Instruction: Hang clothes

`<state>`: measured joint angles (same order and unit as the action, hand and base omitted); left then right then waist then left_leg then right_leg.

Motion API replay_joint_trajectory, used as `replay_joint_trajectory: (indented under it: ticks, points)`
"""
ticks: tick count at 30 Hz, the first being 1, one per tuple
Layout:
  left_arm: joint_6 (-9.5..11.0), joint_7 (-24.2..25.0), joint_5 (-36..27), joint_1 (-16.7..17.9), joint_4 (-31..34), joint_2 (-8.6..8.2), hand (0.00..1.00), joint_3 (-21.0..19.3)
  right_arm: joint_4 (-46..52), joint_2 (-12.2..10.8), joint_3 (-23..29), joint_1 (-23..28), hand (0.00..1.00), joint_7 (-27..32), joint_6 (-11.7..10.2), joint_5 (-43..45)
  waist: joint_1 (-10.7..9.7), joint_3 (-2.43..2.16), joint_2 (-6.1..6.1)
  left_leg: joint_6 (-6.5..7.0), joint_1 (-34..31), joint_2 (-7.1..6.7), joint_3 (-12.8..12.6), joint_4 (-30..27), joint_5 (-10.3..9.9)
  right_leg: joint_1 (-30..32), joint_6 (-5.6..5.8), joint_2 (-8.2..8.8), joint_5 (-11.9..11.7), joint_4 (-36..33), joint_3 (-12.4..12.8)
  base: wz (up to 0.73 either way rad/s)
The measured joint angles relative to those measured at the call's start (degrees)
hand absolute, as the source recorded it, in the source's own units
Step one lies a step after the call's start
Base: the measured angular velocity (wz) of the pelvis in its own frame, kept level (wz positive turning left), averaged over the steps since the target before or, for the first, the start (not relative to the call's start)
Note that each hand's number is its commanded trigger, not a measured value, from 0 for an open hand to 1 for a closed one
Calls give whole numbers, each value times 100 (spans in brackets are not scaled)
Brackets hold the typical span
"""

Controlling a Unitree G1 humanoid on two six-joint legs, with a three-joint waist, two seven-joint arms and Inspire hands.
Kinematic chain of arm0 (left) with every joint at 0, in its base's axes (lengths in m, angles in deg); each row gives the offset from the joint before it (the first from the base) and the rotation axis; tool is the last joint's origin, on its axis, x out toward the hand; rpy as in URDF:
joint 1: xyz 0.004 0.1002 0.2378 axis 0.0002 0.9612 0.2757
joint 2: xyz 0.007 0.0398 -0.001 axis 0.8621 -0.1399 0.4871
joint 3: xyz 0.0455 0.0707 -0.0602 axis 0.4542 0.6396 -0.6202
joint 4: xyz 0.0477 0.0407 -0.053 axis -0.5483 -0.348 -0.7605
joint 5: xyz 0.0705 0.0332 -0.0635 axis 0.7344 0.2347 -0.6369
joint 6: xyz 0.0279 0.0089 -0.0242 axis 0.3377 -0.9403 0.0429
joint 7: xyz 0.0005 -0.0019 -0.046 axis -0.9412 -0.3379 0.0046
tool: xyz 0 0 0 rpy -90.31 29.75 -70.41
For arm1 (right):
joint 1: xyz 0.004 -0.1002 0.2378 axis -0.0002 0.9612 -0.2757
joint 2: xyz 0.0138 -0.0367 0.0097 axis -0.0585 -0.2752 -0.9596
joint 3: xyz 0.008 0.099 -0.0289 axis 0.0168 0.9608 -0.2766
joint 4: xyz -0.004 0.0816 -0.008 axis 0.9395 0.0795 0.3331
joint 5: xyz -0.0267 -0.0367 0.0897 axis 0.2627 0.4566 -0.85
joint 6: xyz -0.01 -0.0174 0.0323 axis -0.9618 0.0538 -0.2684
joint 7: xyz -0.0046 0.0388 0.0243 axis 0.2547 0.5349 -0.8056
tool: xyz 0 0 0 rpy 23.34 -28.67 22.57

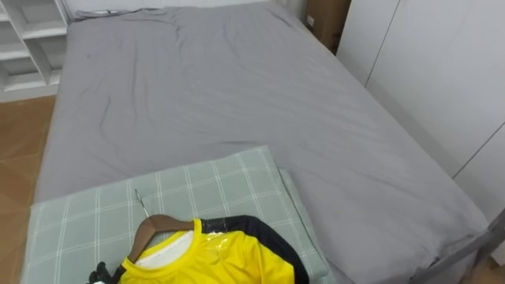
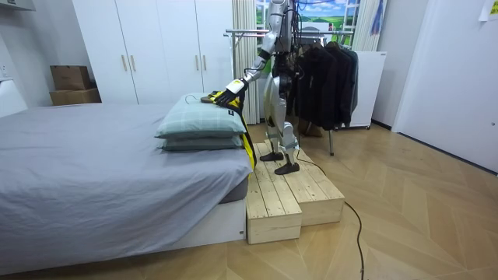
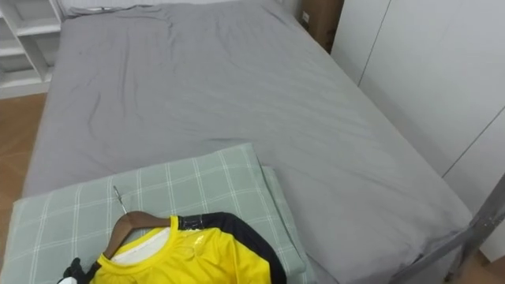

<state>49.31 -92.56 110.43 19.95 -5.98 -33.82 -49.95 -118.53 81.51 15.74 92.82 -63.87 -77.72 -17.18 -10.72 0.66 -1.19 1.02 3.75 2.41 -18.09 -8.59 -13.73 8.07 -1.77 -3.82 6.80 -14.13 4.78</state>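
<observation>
The yellow shirt (image 1: 225, 256) lies on its wooden hanger (image 1: 155, 226) atop the checked pillow (image 1: 197, 181), lower left of the frame. My left hand (image 1: 98, 275) sits at its edge, and I cannot tell its grip. The cloth looks light, limp and slippery, so I'd take the stiff hanger neck.

You see a grey-sheeted bed (image 3: 237, 102) running from the top of the frame to the lower right. At lower left, a green checked pillow (image 3: 197, 185) carries a yellow shirt (image 3: 197, 256) with a black sleeve on a wooden hanger (image 3: 138, 222). The left hand (image 3: 73, 273) sits at the shirt's left edge. White wardrobe doors (image 3: 426, 63) stand at the right.
</observation>
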Motion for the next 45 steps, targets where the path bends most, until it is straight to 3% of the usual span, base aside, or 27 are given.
replay_joint_trajectory:
  ticks: [4,10,24,32,40,45]
  points:
    - [-2,1,50,-54,7,53,0,-64,-13,2,-14,29,0,-22,1,-14,-19,-12,-33,-2,-12,-11,-48,-9,-1,52,-1,-19,0,-66,105,-10]
    - [-3,53,281,-263,84,259,0,-51,-18,8,-1,189,0,-108,6,-35,-34,-75,-142,-2,-19,-11,-48,-26,-1,31,4,-21,-34,-9,125,0]
    - [-89,414,287,-385,-19,303,0,9,32,15,1,63,0,-165,-5,4,-20,11,-62,-1,-122,6,-109,-7,-1,158,10,-43,-127,48,147,-2]
    - [-128,526,307,-427,-136,297,0,-7,27,18,0,-4,0,-165,-8,6,-64,-16,-151,-1,-233,3,-171,-21,-1,287,9,-41,-127,15,175,-3]
    - [-205,692,283,-602,-305,300,0,-51,31,16,-2,-58,0,-186,-3,19,-37,-7,-168,-1,-266,29,-204,-17,-1,333,9,-56,-127,-3,201,-2]
    - [-236,802,283,-761,-381,307,0,-73,29,16,-19,-135,0,-283,0,62,-13,7,-270,-1,-428,36,-221,-103,-1,505,-8,-36,-130,-86,124,-2]
